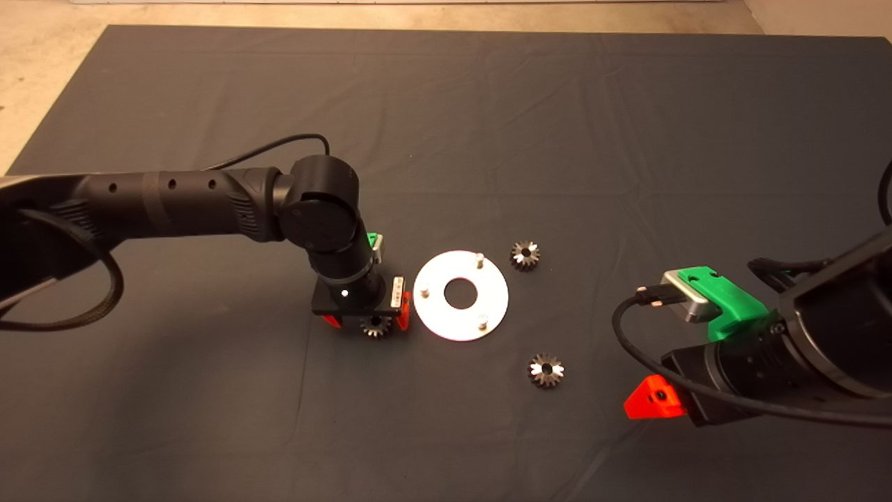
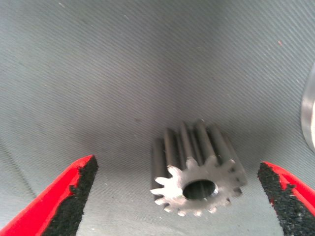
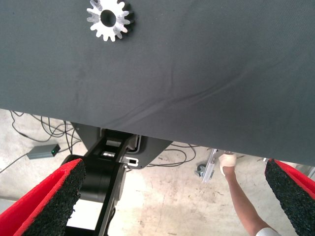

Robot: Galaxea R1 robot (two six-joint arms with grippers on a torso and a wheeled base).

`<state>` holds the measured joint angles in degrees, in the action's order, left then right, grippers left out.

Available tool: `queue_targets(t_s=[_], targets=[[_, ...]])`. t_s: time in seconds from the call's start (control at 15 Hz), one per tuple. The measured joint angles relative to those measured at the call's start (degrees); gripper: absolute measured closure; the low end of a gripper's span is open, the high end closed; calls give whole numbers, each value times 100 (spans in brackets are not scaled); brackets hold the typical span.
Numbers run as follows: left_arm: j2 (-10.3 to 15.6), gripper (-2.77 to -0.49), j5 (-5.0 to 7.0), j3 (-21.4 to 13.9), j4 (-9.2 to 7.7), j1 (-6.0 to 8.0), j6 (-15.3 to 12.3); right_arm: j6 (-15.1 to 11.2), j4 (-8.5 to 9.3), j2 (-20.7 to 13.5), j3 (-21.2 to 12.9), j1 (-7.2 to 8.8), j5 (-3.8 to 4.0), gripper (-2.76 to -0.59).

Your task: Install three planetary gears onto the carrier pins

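Note:
A shiny round disc [image 1: 460, 295] with a large centre hole lies mid-mat, with three carrier pins [image 1: 479, 259] standing on it, all bare. My left gripper [image 1: 367, 322] is open and low over the mat just left of the disc, its fingers [image 2: 74, 189] either side of one planetary gear [image 2: 197, 174], apart from it. That gear also shows in the head view [image 1: 375, 325]. A second gear [image 1: 525, 254] lies right of the disc, a third gear [image 1: 546, 369] lies nearer the front and shows in the right wrist view [image 3: 108, 18]. My right gripper [image 1: 651, 399] waits open at the lower right.
The disc's edge [image 2: 309, 115] shows close beside the left gripper. Past the mat's edge the right wrist view shows the floor, cables, the robot's base [image 3: 106, 169] and a person's leg [image 3: 243, 201].

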<state>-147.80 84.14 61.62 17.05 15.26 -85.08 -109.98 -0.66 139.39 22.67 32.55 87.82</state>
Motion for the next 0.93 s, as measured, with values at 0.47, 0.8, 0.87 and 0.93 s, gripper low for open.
queue_targets(t_s=[0.47,0.8,0.87,0.93], targets=[[-3,-208,-58,-6,46,-92,0,0,0,0,0,-2,2,-273],[-2,-198,-51,-9,69,-94,-1,0,0,0,0,-1,2,-273],[-2,-198,-49,-9,83,-94,-1,0,0,0,0,-2,2,-273],[-2,-198,-51,-9,105,-96,-4,0,0,0,0,0,2,-273]])
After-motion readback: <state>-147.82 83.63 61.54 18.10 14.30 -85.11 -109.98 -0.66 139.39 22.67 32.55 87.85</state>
